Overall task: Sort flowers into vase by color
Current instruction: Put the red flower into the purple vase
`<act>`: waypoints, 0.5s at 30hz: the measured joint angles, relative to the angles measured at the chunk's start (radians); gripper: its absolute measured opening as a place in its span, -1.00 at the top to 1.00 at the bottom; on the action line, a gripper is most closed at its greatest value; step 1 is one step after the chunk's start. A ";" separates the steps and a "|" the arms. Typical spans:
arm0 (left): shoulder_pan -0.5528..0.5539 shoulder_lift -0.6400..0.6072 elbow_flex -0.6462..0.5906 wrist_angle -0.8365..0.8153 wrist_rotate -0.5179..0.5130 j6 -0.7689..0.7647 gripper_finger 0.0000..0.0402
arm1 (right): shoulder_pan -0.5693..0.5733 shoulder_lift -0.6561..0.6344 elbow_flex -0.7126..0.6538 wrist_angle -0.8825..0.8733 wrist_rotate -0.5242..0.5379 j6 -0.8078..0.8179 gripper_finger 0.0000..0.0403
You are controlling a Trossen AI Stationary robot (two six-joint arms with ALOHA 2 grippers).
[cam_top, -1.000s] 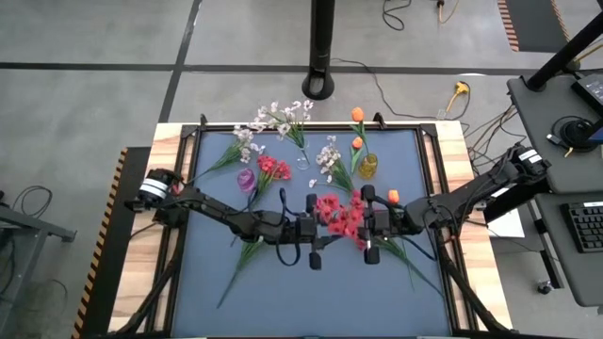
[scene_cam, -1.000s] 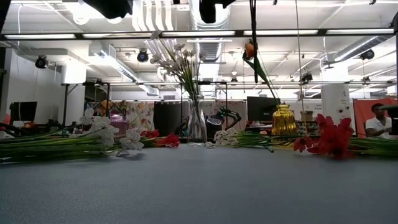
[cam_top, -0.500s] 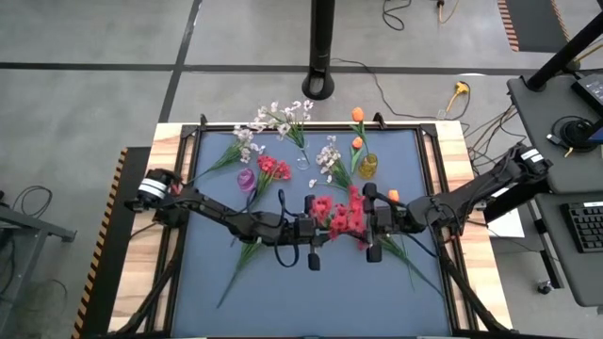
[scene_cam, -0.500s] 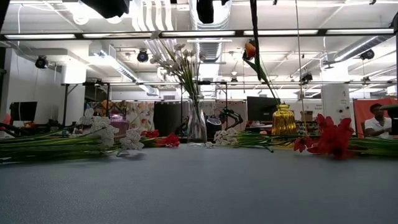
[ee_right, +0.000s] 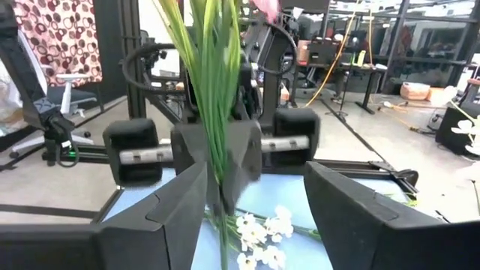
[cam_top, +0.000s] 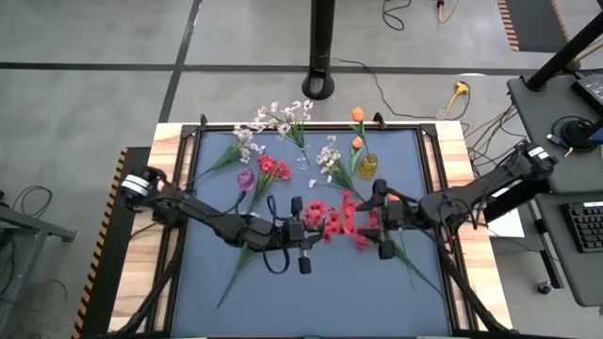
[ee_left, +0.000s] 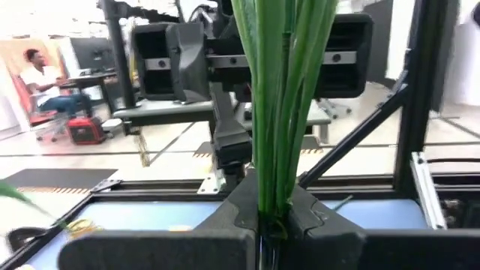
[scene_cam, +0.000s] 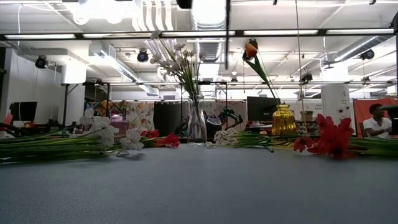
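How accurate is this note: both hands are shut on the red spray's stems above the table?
Not quite: only the left hand is shut on the stems of the red spray; the right hand is open, as the right wrist view shows.

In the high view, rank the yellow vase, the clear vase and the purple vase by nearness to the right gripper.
From the right gripper, in the high view:
1. Yellow vase, just behind it.
2. Clear vase, back middle.
3. Purple vase, far over on the left arm's side.
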 joint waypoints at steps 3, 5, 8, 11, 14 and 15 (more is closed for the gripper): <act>-0.015 -0.042 0.000 -0.057 -0.029 0.000 1.00 | 0.000 -0.011 0.000 -0.004 0.000 0.000 -0.11; -0.024 -0.073 0.000 -0.087 -0.031 0.000 1.00 | 0.000 -0.017 0.000 -0.002 0.000 -0.001 -0.12; -0.035 -0.121 0.000 -0.138 -0.031 0.000 1.00 | 0.000 -0.022 0.000 -0.008 0.000 -0.002 -0.14; -0.047 -0.170 0.000 -0.192 -0.054 0.000 1.00 | 0.000 -0.026 0.000 -0.022 0.000 0.002 -0.15; -0.056 -0.226 0.000 -0.259 -0.111 0.000 1.00 | 0.000 -0.026 0.000 -0.026 0.000 0.005 -0.16; -0.060 -0.246 0.000 -0.288 -0.133 0.000 1.00 | 0.000 -0.026 0.000 -0.026 0.000 0.005 -0.16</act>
